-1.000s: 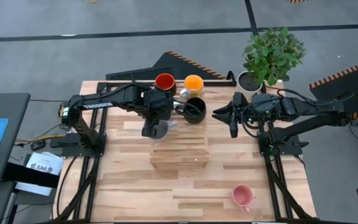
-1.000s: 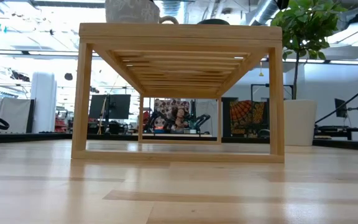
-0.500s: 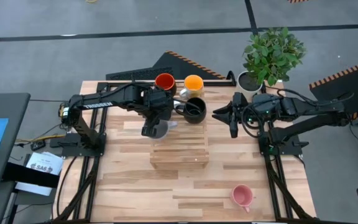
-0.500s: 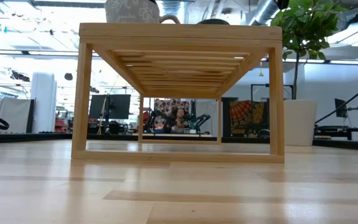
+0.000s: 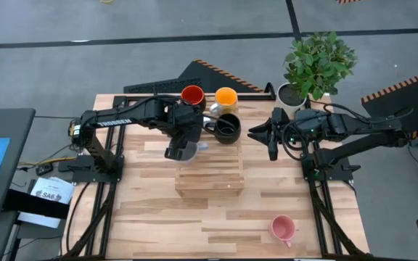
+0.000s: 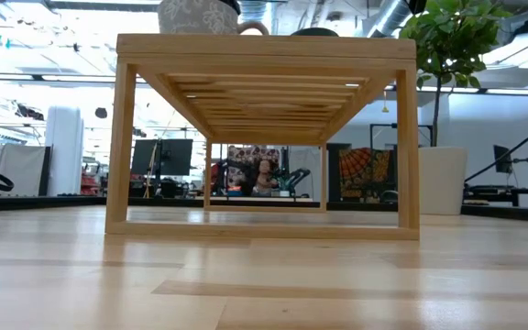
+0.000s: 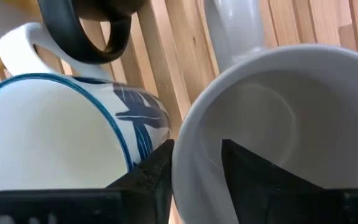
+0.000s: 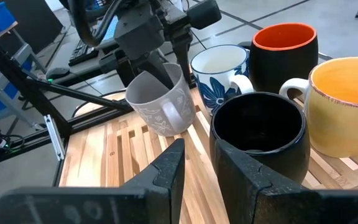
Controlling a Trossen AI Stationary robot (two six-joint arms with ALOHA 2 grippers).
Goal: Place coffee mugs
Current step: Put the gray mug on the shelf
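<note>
My left gripper is opening on the grey mug above the far left end of the wooden slatted rack. The mug's top shows over the rack in the low view. On the rack's far end stand the black mug and the white mug with blue pattern. Behind them are the red-orange mug and the yellow-orange mug. The pink mug lies on the table's near right. My right gripper hovers open to the right of the black mug. My left gripper is open astride the grey mug's rim, one finger inside the mug and the other outside. It comes from above, slanting down. The mug is tilted, handle away from the fingers, base just over the slats; whether it touches them I cannot tell.
A potted plant in a white pot stands at the table's far right corner. The near half of the rack's top is bare slats. Open tabletop lies left and near of the rack.
The left gripper has carried the grey mug slightly toward the table's right, and more of its handle now shows above the rack in the low view. The right arm has kept still.
</note>
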